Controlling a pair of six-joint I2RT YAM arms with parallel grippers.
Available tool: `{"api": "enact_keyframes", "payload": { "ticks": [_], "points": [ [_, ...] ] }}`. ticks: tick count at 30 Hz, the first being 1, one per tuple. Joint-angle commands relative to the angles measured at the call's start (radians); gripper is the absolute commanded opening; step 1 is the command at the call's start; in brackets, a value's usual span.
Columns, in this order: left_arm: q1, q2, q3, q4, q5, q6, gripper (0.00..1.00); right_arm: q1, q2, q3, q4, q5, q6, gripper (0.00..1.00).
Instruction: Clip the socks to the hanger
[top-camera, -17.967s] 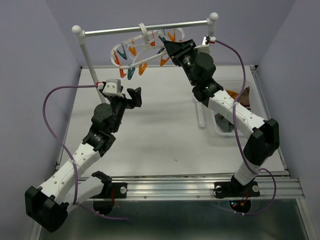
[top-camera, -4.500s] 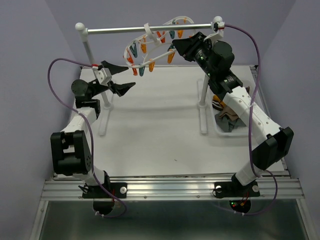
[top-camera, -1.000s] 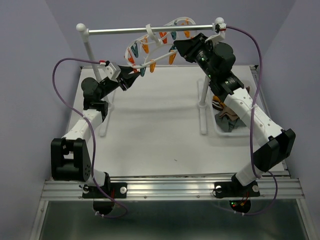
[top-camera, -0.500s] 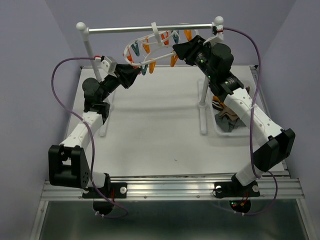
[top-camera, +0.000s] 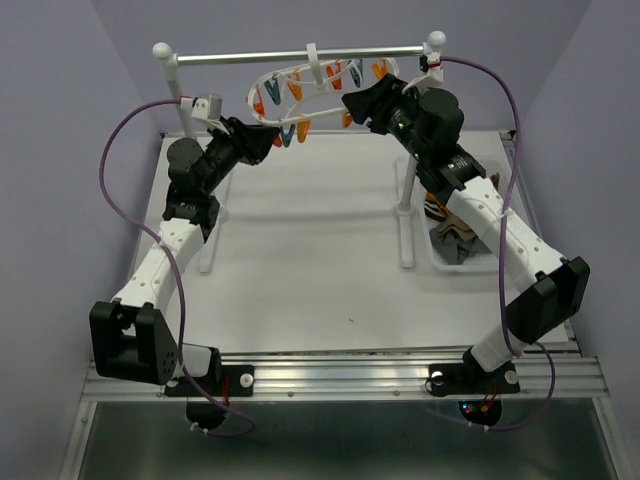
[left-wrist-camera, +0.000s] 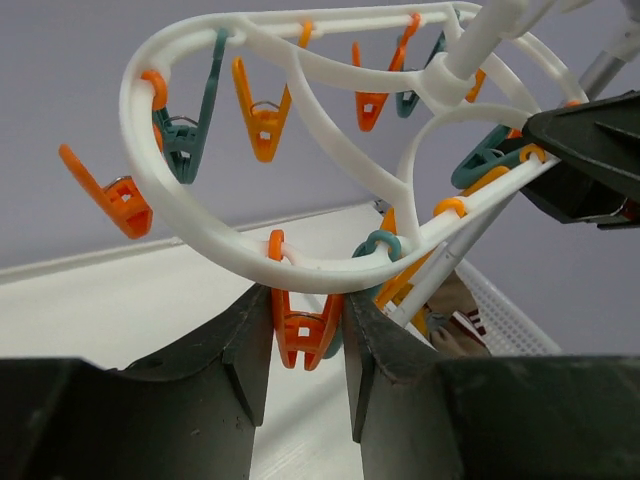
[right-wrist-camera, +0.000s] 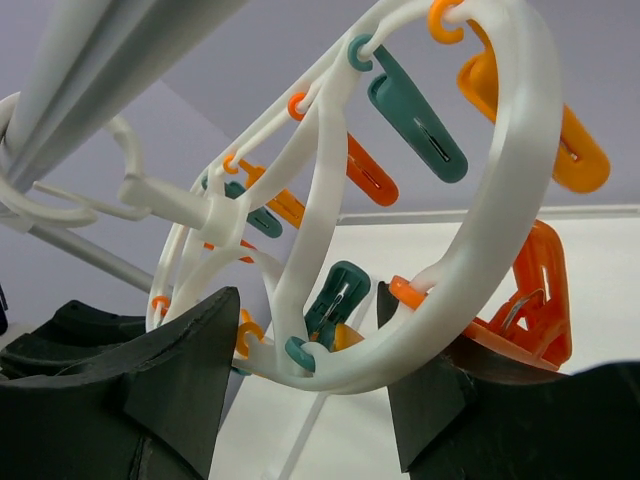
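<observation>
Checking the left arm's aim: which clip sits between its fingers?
The orange clip under the near rim of the hanger; it alone touches both fingers.

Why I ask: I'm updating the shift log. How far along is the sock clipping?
Done: nothing; the white oval plastic hanger hangs bare. In hand: the left gripper is closed on one orange plastic clip, the right gripper open around the ring. To do: all the fabric socks, piled in the white mesh basket.
</observation>
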Motion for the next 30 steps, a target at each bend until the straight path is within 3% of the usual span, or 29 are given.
{"api": "enact_keyframes", "payload": {
  "ticks": [1, 8, 14, 22, 30],
  "points": [
    [-0.007, -0.033, 0.074, -0.164, -0.09, -0.117, 0.0, 0.006, -0.018, -0.005, -0.013, 0.014, -0.044, 0.63],
    [-0.024, -0.045, 0.199, -0.474, -0.229, -0.215, 0.0, 0.006, -0.029, -0.011, -0.023, 0.003, -0.047, 0.65],
    [-0.026, -0.051, 0.213, -0.571, -0.27, -0.267, 0.0, 0.006, -0.038, -0.023, -0.023, -0.016, -0.038, 0.65],
    [-0.026, -0.091, 0.16, -0.54, -0.304, -0.313, 0.0, 0.006, -0.052, -0.045, -0.023, -0.022, -0.024, 0.65],
    [-0.032, -0.045, 0.163, -0.527, -0.25, -0.338, 0.0, 0.006, -0.061, -0.051, -0.02, -0.033, -0.024, 0.66]
  ]
}}
